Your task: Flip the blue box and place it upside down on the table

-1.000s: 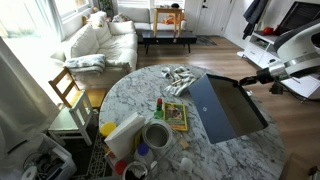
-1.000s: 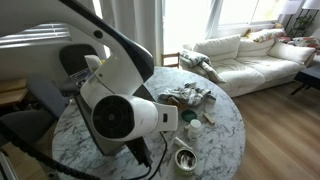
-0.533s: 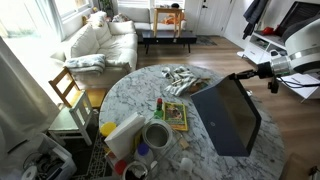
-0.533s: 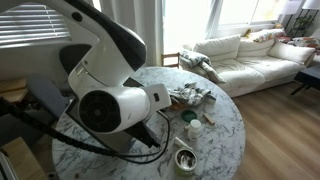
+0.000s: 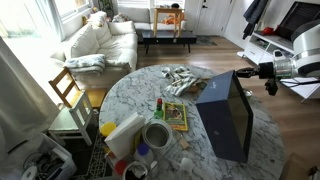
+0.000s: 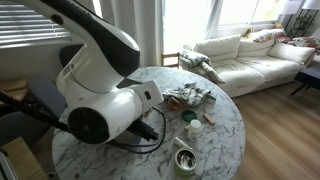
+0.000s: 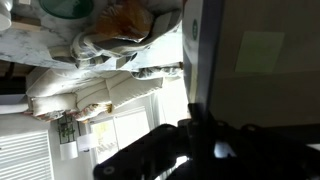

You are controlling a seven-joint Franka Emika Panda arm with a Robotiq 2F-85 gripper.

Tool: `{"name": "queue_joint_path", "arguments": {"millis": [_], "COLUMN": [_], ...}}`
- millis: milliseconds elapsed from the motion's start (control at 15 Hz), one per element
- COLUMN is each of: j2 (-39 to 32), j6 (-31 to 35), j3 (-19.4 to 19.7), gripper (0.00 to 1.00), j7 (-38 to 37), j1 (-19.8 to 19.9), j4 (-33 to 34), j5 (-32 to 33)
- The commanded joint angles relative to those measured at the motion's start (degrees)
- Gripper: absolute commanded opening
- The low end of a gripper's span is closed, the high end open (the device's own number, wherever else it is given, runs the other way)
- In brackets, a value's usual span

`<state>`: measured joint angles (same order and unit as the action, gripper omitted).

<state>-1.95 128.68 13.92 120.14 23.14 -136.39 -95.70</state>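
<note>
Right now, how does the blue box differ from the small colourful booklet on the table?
Pose: the blue box stands tipped up almost on edge; the booklet lies flat.
Size: the blue box is far larger than the booklet.
Colour: the blue box is plain dark navy; the booklet is multicoloured.
Hold: the tool grips the blue box's top edge; the booklet is untouched.
Both are rectangular.
</note>
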Motion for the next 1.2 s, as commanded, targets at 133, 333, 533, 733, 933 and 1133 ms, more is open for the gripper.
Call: {"name": "queue_joint_path", "arguments": {"millis": [133,333,533,733,933,1133], "j2": [0.19,-0.18,-0.68,-1.4,-3.1,-4.59], "j6": [-0.05,-2.83,-7.25,-13.27,-18.06,-22.64], "j3": [1.88,2.48,3.38,4.38,5.44,6.45], "gripper": [0.04,0.01,0.01,0.01,0.01,0.01], "j7": [-0.22,1.01,2.62,6.63,10.37,16.8], "j1": [-1.82,-1.57,-1.36,-1.04,-0.71,-0.48], "j4": [-0.09,0.13,-0.53,-1.8,-2.91,-3.67], "j5": [0.11,-1.37,-2.15,-5.56,-8.3,-9.87]}}
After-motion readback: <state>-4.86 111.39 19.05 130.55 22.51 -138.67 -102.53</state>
